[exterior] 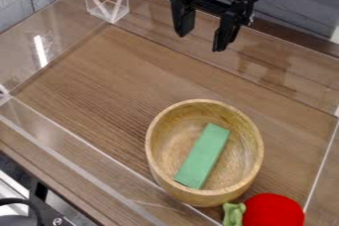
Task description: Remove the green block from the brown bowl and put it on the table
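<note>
A flat green block (204, 156) lies slantwise inside the brown wooden bowl (165, 141), which sits on the table near the front right. My black gripper (208, 24) hangs at the back of the workspace, well above and behind the bowl, pointing down. Its fingers (177, 17) stand apart, open, with nothing between them.
The wooden table (106, 81) is fenced by clear acrylic walls (40, 47) on all sides. A red tomato-like toy with a green stem (271, 212) lies at the front right corner, just beside the bowl.
</note>
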